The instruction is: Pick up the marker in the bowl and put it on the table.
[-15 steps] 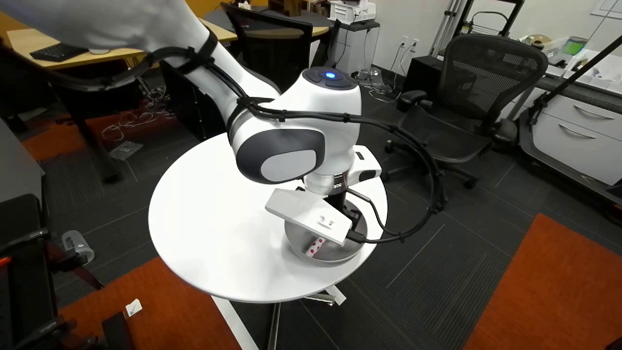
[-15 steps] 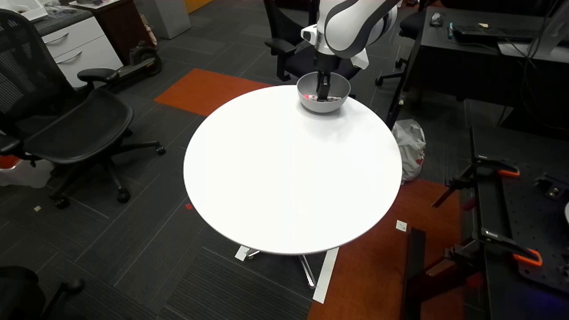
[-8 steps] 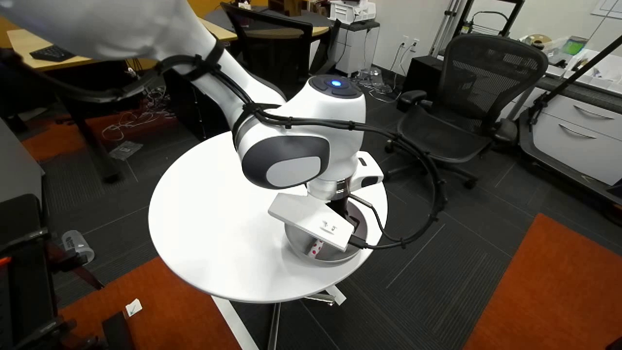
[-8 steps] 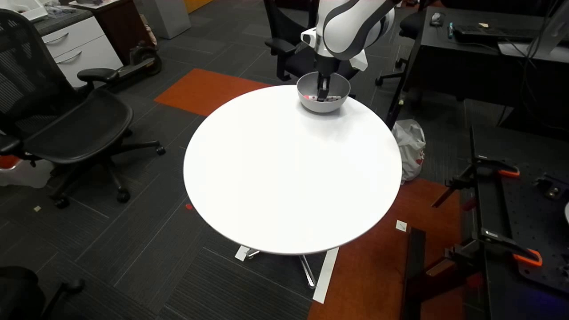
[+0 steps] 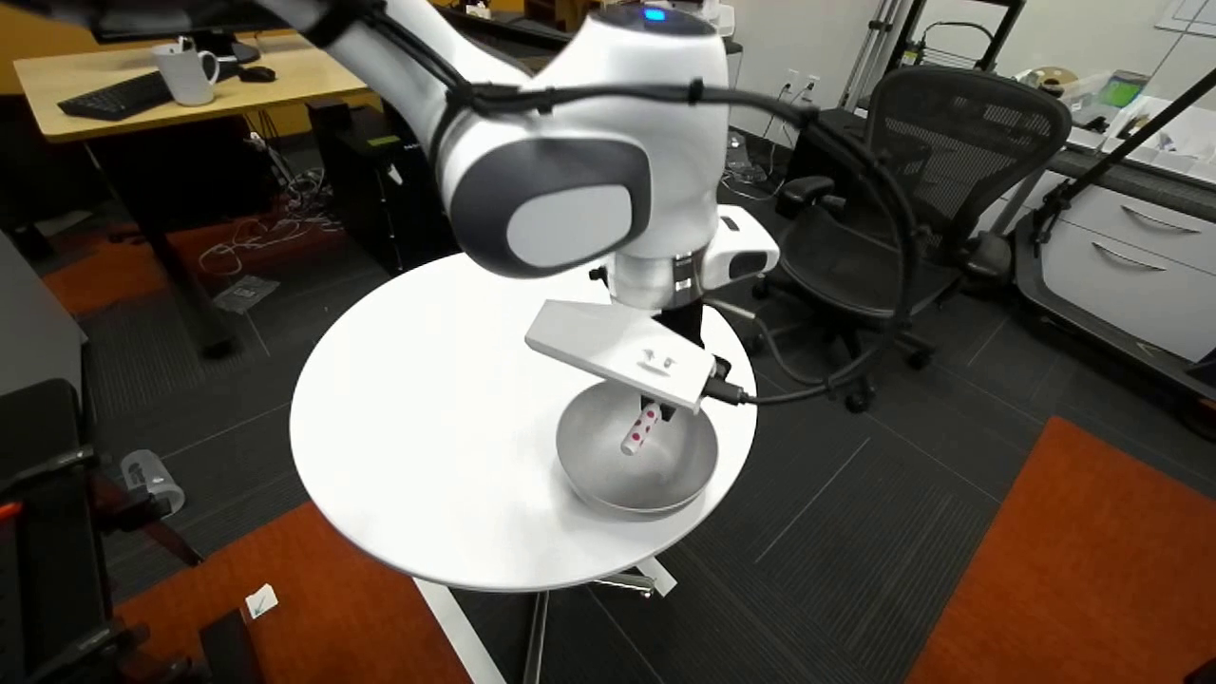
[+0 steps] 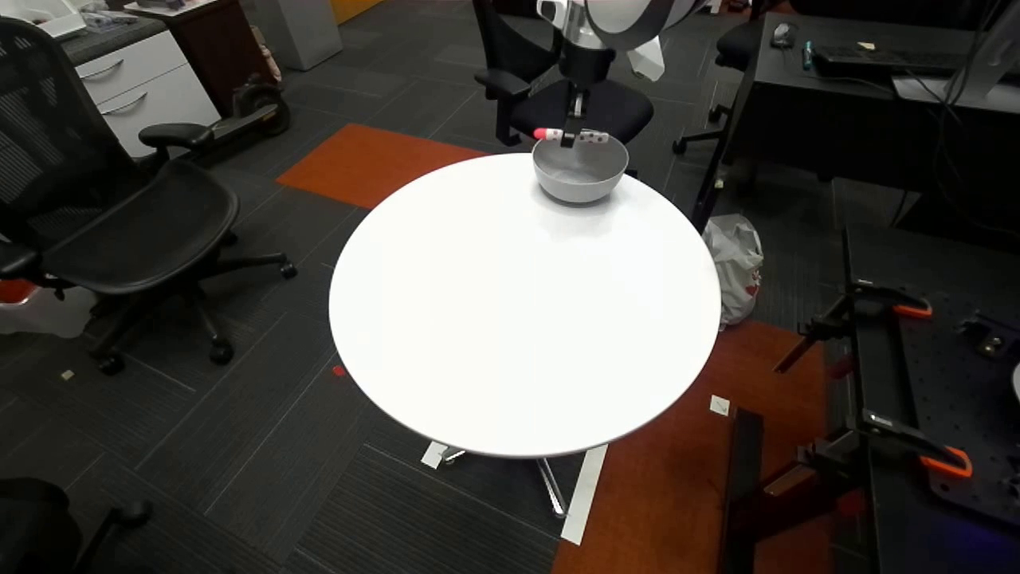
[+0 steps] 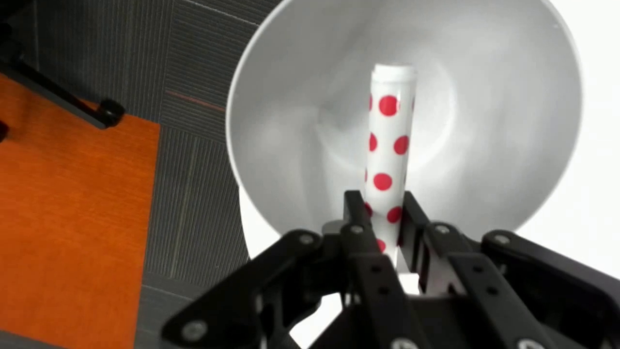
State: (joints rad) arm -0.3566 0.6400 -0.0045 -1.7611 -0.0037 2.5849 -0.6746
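There's one marker (image 7: pixel 387 126), white with red dots, and it's pinched in the gripper (image 7: pixel 381 206), squeezed between the two black fingers (image 7: pixel 353 211). In the wrist view it runs out past the fingertips to a plain white end. In an exterior view it pokes out on both sides of the gripper, lying pretty level, with a pinkish-red tip on one side. Right under the gripper is one grey bowl (image 5: pixel 597 465), and the marker hangs over it, off the bowl's floor. Bowl sits on one round white table (image 6: pixel 518 319), also below the gripper.

Further out, in an exterior view: one black chair (image 6: pixel 621 108) behind the gripper, one mesh chair (image 6: pixel 135 183) well off to its left, one plastic bag (image 6: pixel 733 259) lower down to its right, and two orange-tipped clamps (image 6: pixel 915 309) farther that way. In an exterior view you also get one white mug (image 5: pixel 185 74), one keyboard (image 5: pixel 119 95) and one mouse (image 5: pixel 256 74) on a wooden desk (image 5: pixel 294 84), up and left of the gripper.
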